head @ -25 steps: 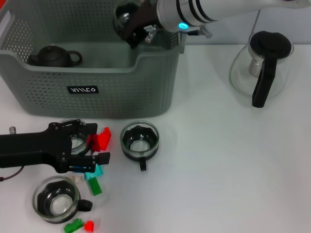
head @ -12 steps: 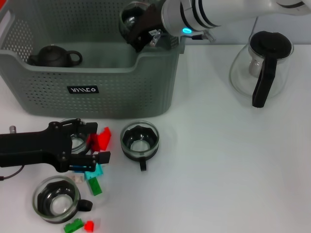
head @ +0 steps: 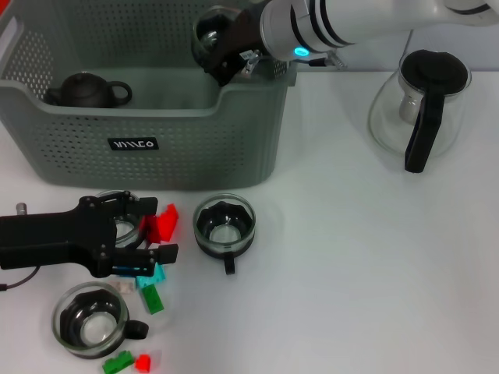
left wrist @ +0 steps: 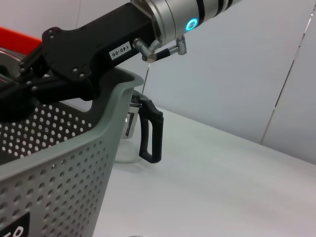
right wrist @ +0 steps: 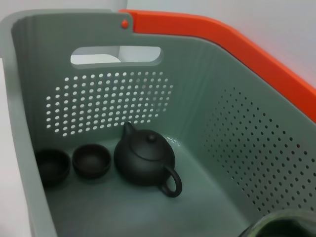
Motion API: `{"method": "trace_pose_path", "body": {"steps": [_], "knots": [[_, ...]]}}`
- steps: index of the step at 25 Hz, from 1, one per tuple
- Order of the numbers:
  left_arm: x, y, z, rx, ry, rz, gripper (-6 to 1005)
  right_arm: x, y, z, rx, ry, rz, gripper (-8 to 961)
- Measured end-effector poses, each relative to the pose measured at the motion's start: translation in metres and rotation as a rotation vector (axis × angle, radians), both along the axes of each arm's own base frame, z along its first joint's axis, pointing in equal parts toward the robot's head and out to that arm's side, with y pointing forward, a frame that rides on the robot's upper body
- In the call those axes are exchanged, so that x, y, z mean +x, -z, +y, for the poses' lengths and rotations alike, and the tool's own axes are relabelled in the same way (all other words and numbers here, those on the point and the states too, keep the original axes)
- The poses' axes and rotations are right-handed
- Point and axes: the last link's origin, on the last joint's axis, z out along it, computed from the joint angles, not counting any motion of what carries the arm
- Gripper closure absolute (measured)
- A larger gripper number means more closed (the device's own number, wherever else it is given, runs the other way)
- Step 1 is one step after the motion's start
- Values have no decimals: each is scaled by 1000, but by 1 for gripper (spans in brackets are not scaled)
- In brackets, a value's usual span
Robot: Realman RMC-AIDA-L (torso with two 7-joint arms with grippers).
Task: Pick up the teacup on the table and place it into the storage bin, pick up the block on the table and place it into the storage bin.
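Observation:
Above the far right corner of the grey-green storage bin (head: 156,148) hangs a glass teacup (head: 210,27), with my right gripper (head: 217,43) shut on it. The right wrist view catches this cup's rim (right wrist: 281,224) over the bin's floor (right wrist: 123,207). Two more glass teacups stand on the table (head: 224,224) (head: 91,319); a third (head: 117,222) lies partly under my left gripper (head: 156,230). That gripper is low at the front left, open, with a red block (head: 164,222) on the table below its fingers. Cyan (head: 153,274) and green (head: 151,299) blocks lie just beside it.
Inside the bin are a dark teapot (right wrist: 145,158) and two small dark cups (right wrist: 91,160). A glass pitcher (head: 421,101) with a black handle stands at the back right. Small green (head: 118,361) and red (head: 143,361) blocks lie near the front edge.
My right gripper has carried the glass teacup slightly to the right above the bin's far corner. The left arm has not moved.

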Motion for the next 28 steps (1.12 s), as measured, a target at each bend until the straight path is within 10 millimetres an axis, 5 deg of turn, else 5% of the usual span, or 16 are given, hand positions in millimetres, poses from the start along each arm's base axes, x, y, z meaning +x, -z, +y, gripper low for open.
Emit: {"method": "trace_pose_path", "body": {"steps": [8, 14, 19, 24, 28], "knots": [[0, 1, -1, 0, -3, -1, 49, 1, -1, 0, 1, 6, 6, 762], [0, 0, -1, -1, -4, -4, 49, -4, -5, 2, 13, 1, 30, 516], [-1, -1, -2, -1, -8, -6, 49, -21, -20, -1, 5, -38, 127, 410], [-2, -1, -3, -3, -11, -4, 50, -34, -50, -24, -81, -131, 294, 345], [-3, -1, -3, -4, -11, 0, 50, -18, -67, -57, -195, -214, 343, 343]]}}
